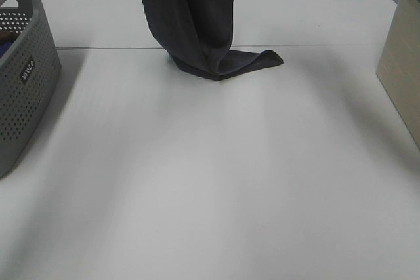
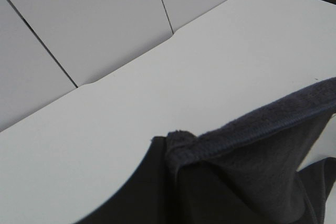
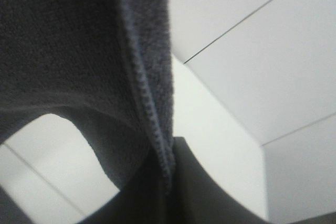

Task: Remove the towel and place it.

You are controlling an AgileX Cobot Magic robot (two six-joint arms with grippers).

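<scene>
The dark charcoal towel (image 1: 190, 18) hangs from above the top edge of the exterior high view. Its lower end lies folded on the white table (image 1: 210, 175) near the seam at the back middle. Both grippers are above that view and do not show there. In the left wrist view the towel's hemmed edge (image 2: 252, 140) runs out from a dark blurred shape at the gripper's place and is held up. In the right wrist view the towel (image 3: 63, 40) fills the left part of the frame, its hem (image 3: 152, 114) running into the gripper's place. The fingers themselves show as dark blurred shapes.
A grey perforated basket (image 1: 26, 77) stands at the left edge with something dark blue inside. A beige bin (image 1: 401, 63) stands at the right edge. The towel casts a soft shadow on the table.
</scene>
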